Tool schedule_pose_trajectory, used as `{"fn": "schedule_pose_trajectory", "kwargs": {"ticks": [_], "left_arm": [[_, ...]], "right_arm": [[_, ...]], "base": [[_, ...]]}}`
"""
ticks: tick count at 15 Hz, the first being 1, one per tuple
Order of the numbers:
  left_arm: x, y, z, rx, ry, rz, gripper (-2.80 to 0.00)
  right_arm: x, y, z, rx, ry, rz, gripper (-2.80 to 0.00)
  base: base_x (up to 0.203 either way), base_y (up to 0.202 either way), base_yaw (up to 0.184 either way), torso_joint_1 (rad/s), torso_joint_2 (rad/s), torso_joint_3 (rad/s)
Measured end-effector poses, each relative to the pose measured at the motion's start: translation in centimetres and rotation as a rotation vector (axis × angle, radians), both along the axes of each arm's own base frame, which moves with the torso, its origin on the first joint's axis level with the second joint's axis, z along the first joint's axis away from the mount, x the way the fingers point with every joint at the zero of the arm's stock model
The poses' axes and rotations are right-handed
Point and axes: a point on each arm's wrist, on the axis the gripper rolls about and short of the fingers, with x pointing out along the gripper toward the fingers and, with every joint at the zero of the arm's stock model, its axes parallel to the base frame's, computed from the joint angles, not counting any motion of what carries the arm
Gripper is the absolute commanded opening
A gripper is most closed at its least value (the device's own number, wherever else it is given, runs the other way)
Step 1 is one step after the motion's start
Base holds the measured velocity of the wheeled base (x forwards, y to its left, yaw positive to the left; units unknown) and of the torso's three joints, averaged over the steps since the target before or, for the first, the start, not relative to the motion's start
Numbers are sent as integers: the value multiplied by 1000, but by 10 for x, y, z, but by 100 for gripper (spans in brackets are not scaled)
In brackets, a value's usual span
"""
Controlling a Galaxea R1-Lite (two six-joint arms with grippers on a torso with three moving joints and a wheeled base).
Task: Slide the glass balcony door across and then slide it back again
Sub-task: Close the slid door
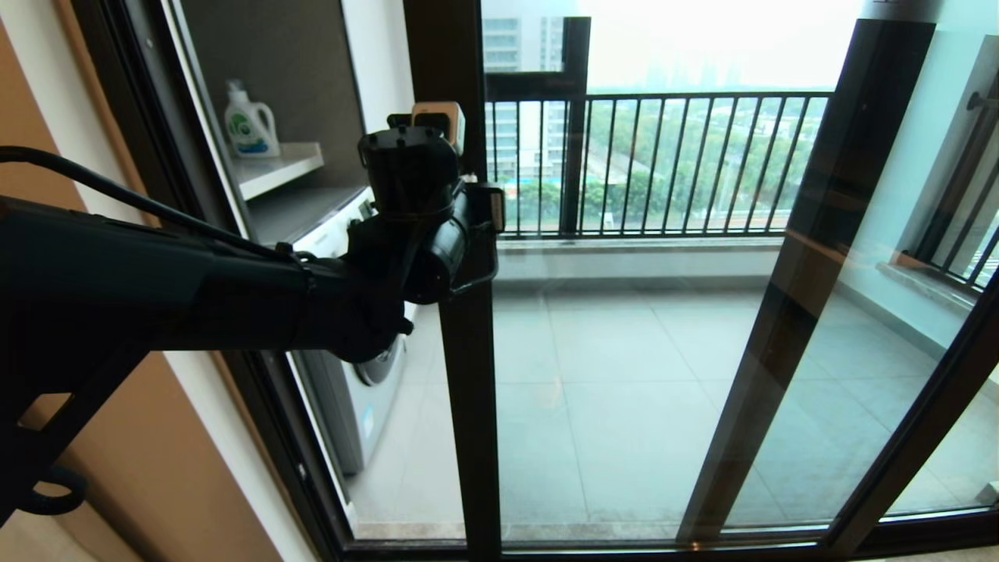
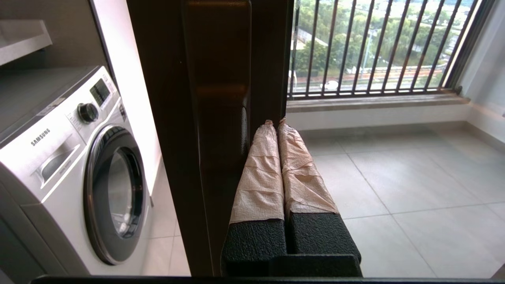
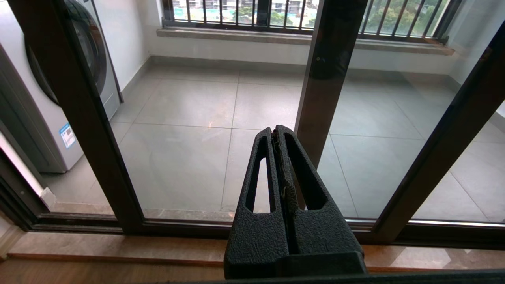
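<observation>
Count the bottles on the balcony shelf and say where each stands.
1: a white detergent bottle stands on the white shelf above the washing machine, left of the glass door. More may be hidden behind the door frame.

The door (image 1: 468, 390) has a dark brown-black frame around faintly green-tinted glass. The left gripper (image 2: 276, 124) is black with pale peach crinkled wrap on its fingers (image 2: 260, 173); the right gripper (image 3: 275, 132) is plain textured black. The washer (image 2: 59, 157) is white with a grey-rimmed porthole, the floor (image 3: 185, 102) pale grey tile.
</observation>
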Motion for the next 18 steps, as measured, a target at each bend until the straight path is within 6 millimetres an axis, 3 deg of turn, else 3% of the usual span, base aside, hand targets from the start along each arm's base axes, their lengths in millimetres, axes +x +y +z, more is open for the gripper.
{"fn": "schedule_pose_trajectory", "kwargs": {"ticks": [6, 18], "left_arm": [[5, 17, -9, 21, 30, 34, -280], [14, 72, -9, 19, 49, 165, -280]], "right_arm": [[0, 0, 0, 0, 0, 0, -280], [0, 0, 0, 0, 0, 0, -280]], "base": [[0, 0, 0, 0, 0, 0], [0, 0, 0, 0, 0, 0]]}}
